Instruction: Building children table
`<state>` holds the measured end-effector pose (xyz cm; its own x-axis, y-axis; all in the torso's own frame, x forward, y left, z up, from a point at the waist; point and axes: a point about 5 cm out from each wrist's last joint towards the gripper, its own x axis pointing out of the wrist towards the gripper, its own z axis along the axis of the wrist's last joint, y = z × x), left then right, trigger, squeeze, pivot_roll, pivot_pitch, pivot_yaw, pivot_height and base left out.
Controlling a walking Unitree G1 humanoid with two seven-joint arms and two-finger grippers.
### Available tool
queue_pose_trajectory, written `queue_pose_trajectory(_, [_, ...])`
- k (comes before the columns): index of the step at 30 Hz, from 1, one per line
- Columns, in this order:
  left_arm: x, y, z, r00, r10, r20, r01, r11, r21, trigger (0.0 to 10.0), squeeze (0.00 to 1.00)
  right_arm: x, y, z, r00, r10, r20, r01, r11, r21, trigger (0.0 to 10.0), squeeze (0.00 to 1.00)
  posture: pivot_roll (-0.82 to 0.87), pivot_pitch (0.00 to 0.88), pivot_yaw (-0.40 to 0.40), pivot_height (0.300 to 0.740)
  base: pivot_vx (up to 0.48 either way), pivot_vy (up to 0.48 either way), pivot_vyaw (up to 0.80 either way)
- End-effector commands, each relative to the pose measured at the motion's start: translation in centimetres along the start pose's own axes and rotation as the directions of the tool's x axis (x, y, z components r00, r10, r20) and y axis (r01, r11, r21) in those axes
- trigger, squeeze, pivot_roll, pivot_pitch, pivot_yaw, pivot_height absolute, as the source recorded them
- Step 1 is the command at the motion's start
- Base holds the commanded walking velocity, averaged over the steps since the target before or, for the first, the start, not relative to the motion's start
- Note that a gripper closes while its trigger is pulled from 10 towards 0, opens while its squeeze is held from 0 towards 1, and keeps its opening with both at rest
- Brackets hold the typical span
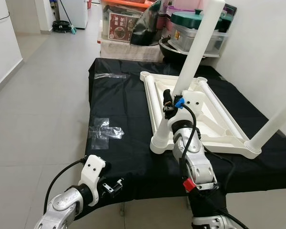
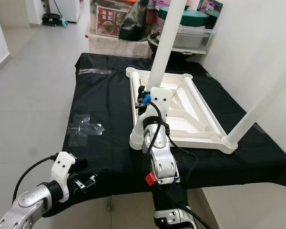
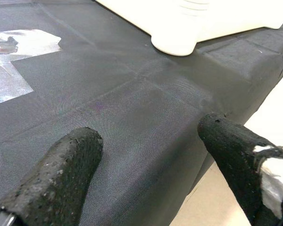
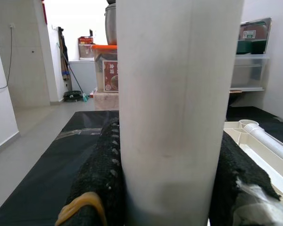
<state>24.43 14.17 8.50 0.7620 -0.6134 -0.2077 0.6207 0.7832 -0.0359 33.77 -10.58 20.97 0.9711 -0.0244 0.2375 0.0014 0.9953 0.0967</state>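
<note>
Gripping an upright white leg (image 1: 196, 50) of the upturned children table (image 1: 214, 125) on the black cloth (image 1: 119, 102), the right claw (image 1: 169, 102) clamps it; storage boxes (image 1: 121, 24) crowd twelve o'clock. Left claw (image 3: 148, 174) hovers open at the cloth's edge.

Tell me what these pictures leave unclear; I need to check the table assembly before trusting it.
- Near leg: its top is cut off by the frame edge in the eye views; part of it above the socket joint hides behind the right end effector and wrist.
- Right-hand leg: its upper end runs out of frame.
- Upturned tabletop: its face lies against the black cloth.
- Storage boxes: labels too small to read.
</note>
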Motion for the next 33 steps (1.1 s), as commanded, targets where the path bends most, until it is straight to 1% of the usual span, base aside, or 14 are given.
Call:
queue_pose_trajectory(1, [0.1,0.0,-0.1,1.000,-0.008,-0.009,0.008,1.000,0.012,10.0,0.00,0.0,-1.1,-0.8,0.998,-0.042,-0.039,0.041,0.999,-0.031,10.0,0.00,0.04,0.000,-0.137,0.740,0.000,0.000,0.00])
queue_pose_trajectory(2, [0.1,0.0,-0.1,1.000,-0.008,-0.010,0.008,1.000,0.012,10.0,0.00,0.0,-1.1,-0.7,0.998,-0.043,-0.034,0.042,0.999,-0.030,10.0,0.28,0.04,0.000,-0.138,0.740,0.000,0.000,0.00])
queue_pose_trajectory(8, [0.2,0.1,-0.1,1.000,-0.007,-0.008,0.007,1.000,0.016,10.0,0.00,0.1,-1.0,-0.5,0.999,-0.038,-0.021,0.037,0.999,-0.027,10.0,0.29,0.04,0.000,-0.138,0.740,0.000,0.000,0.00])
queue_pose_trajectory(9, [0.2,0.1,-0.1,1.000,-0.007,-0.008,0.007,1.000,0.016,10.0,0.00,0.1,-1.0,-0.3,0.999,-0.035,-0.013,0.035,0.999,-0.025,10.0,0.35,0.04,0.000,-0.138,0.740,0.000,0.000,0.00])
queue_pose_trajectory(11, [0.2,0.1,-0.1,1.000,-0.007,-0.008,0.007,1.000,0.017,10.0,0.00,0.1,-1.0,-0.2,0.999,-0.033,-0.008,0.033,0.999,-0.024,10.0,0.35,0.04,0.000,-0.138,0.740,0.000,0.000,0.00])
queue_pose_trajectory(12, [0.2,0.1,-0.1,1.000,-0.007,-0.008,0.007,1.000,0.018,10.0,0.00,0.2,-1.0,-0.1,0.999,-0.034,-0.003,0.034,0.999,-0.024,10.0,0.52,0.04,0.000,-0.137,0.740,0.000,0.000,0.00])
queue_pose_trajectory(14, [0.2,0.1,-0.1,1.000,-0.007,-0.008,0.007,1.000,0.018,10.0,0.00,0.2,-1.0,0.0,0.999,-0.035,0.000,0.035,0.999,-0.024,10.0,0.52,0.04,0.000,-0.137,0.740,0.000,0.000,0.00])
queue_pose_trajectory(15, [0.2,0.1,-0.1,1.000,-0.008,-0.008,0.008,1.000,0.019,10.0,0.00,0.2,-1.0,0.0,0.999,-0.035,0.002,0.035,0.999,-0.023,10.0,0.57,0.04,0.000,-0.136,0.740,0.000,0.000,0.00])
queue_pose_trajectory(16, [0.2,0.1,-0.1,1.000,-0.008,-0.009,0.008,1.000,0.019,10.0,0.00,0.2,-1.0,0.1,0.999,-0.035,0.004,0.035,0.999,-0.023,10.0,0.57,0.04,0.000,-0.136,0.740,0.000,0.000,0.00])
queue_pose_trajectory(17, [0.3,0.1,-0.1,1.000,-0.008,-0.009,0.008,1.000,0.020,10.0,0.00,0.2,-1.1,0.1,0.999,-0.034,0.006,0.035,0.999,-0.024,10.0,0.80,0.04,0.000,-0.136,0.740,0.000,0.000,0.00])
queue_pose_trajectory(18, [0.3,0.1,-0.1,1.000,-0.008,-0.009,0.008,1.000,0.021,10.0,0.00,0.2,-1.1,0.1,0.999,-0.034,0.008,0.035,0.999,-0.025,10.0,0.93,0.04,0.000,-0.136,0.740,0.000,0.000,0.00])
queue_pose_trajectory(20, [0.3,0.1,-0.1,1.000,-0.008,-0.009,0.009,1.000,0.021,10.0,0.00,0.2,-1.0,0.2,0.999,-0.032,0.012,0.032,0.999,-0.027,10.0,0.93,0.04,0.000,-0.136,0.740,0.000,0.000,0.00])
queue_pose_trajectory(21, [0.3,0.1,-0.1,1.000,-0.009,-0.009,0.009,1.000,0.022,10.0,0.00,0.2,-1.0,0.2,0.999,-0.030,0.015,0.030,0.999,-0.029,10.0,1.00,0.04,0.000,-0.136,0.740,0.000,0.000,0.00])
queue_pose_trajectory(33, [0.4,0.1,-0.2,1.000,-0.015,-0.013,0.016,1.000,0.025,10.0,0.00,0.5,-0.8,1.5,0.997,0.031,0.065,-0.029,0.999,-0.023,10.0,1.00,0.03,0.000,-0.131,0.740,0.000,0.000,0.00])
